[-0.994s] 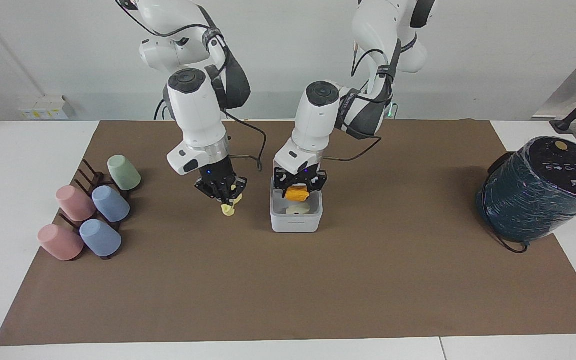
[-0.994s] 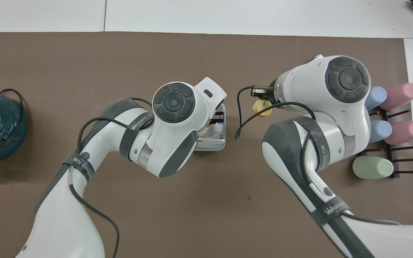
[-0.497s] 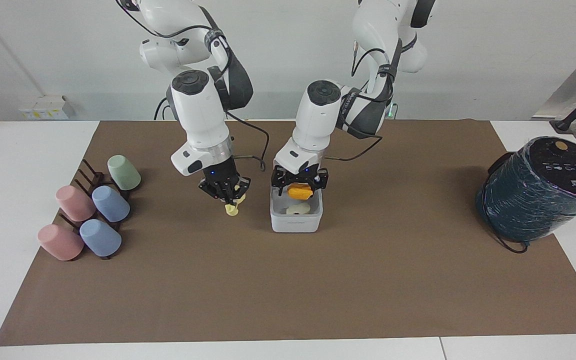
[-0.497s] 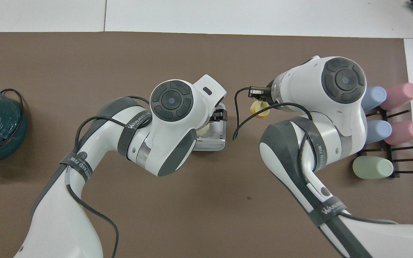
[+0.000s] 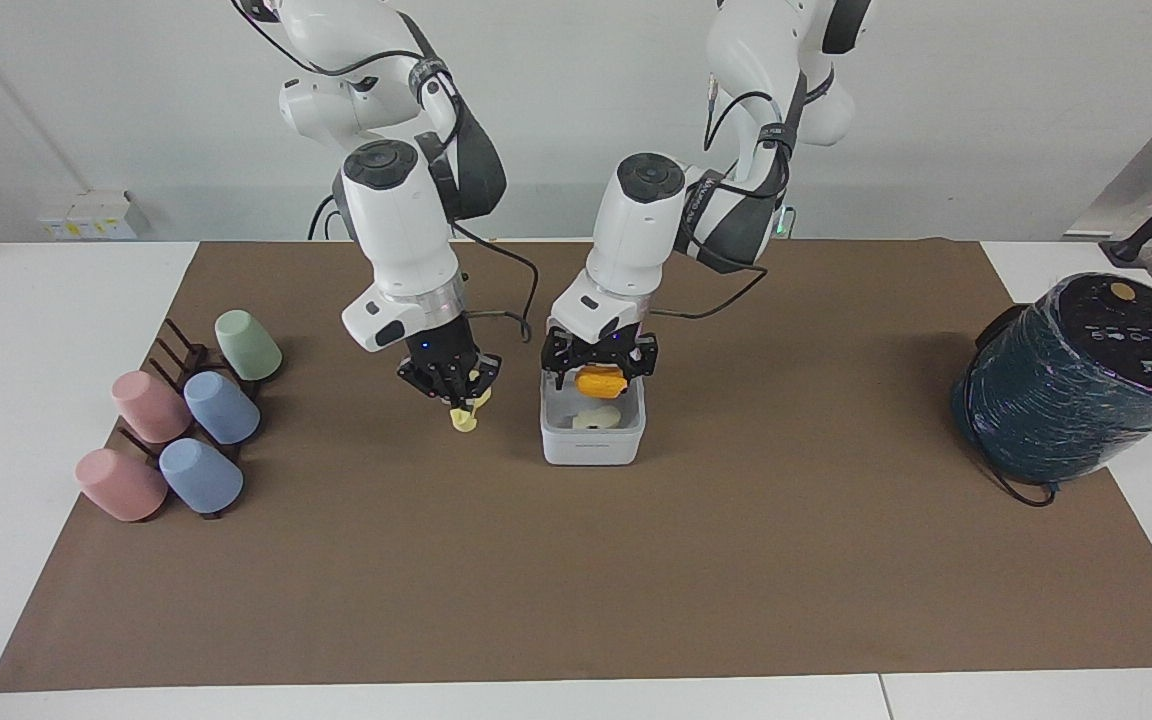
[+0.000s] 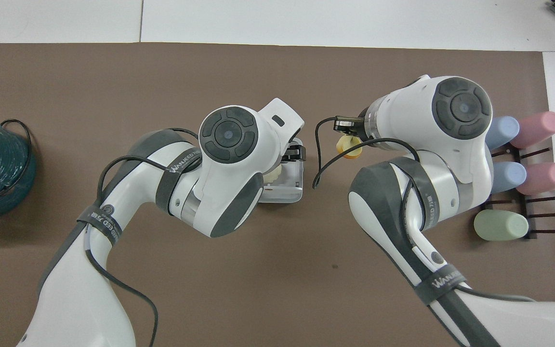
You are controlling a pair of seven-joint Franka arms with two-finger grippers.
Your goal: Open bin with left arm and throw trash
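The bin (image 5: 593,443) is a small white box standing open on the brown mat, and a cream-white wedge (image 5: 596,416) of trash lies inside it. My left gripper (image 5: 600,372) hangs just over the bin's opening, open around the orange lump (image 5: 600,381). It covers most of the raised lid. Beside the bin, toward the right arm's end, my right gripper (image 5: 456,392) is shut on the pale yellow slab (image 5: 463,417), which hangs low over the mat. From overhead the left arm hides most of the bin (image 6: 291,192), while the yellow slab (image 6: 350,147) shows.
A big dark teal cylinder (image 5: 1086,380) stands at the left arm's end of the mat. Several pastel cups (image 5: 186,420) lie on a dark rack at the right arm's end. A black cable (image 5: 506,300) hangs from the right arm, close to the bin.
My left gripper has risen a little over the bin with the orange lump still between its fingers. My right gripper has shifted slightly toward the bin with the yellow slab.
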